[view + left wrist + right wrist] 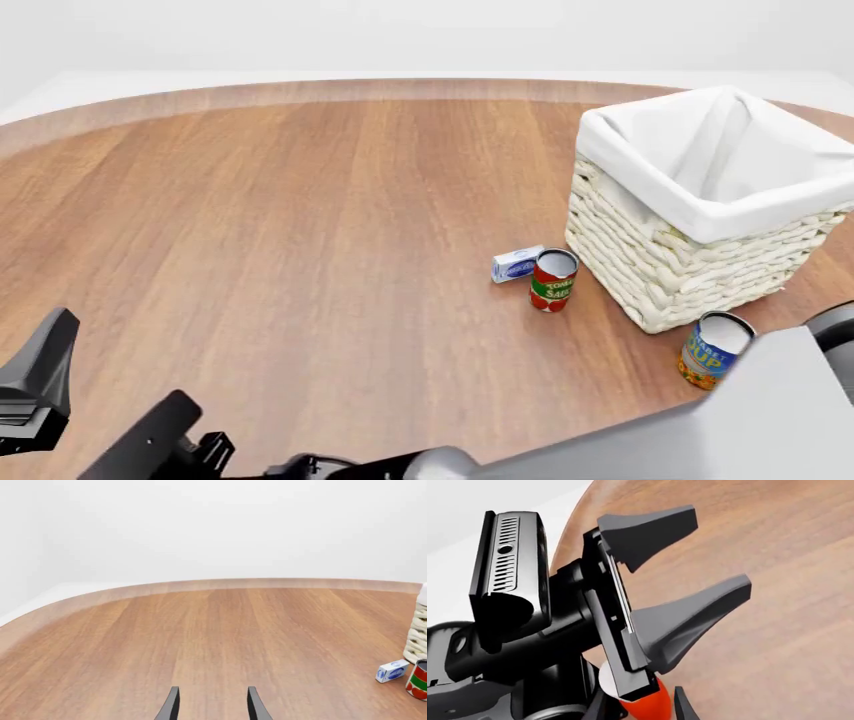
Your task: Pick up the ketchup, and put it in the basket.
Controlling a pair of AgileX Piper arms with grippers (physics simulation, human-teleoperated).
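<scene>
Wood-grain desk (pixel 200 640) fills your left wrist view, curving to a rounded far edge under a plain white wall. Your left hand (pixel 213 707) shows only its two dark fingertips, set apart with bare wood between them, so it is wide and holds nothing. Toward the desk's right side you see a strip of the basket (pixel 419 635); just beside it lies a small white-and-blue box (pixel 391 671), and next to that box stands a red-and-green can (pixel 418 681), cut off by the frame.

From the front view, the basket stands upright near the desk's far right edge, its white liner folded over the rim; the box and the red-and-green can sit together just off its near-left corner, and a blue-and-yellow can (pixel 714 350) stands by its near corner. Your right arm (pixel 767 420) comes across the near edge as a grey bulk; black parts of the left arm (pixel 40 385) show at the near left corner. You cannot see the ketchup from here.

Through the right wrist view, the left hand crosses close in front, its fingers (pixel 694 615) spread wide over the wood. Below it your right hand (pixel 640 707) is also wide; the ketchup (pixel 648 711) shows as a red-orange sliver between its fingertips, well apart from the basket. Whether either finger touches it, you cannot tell.
</scene>
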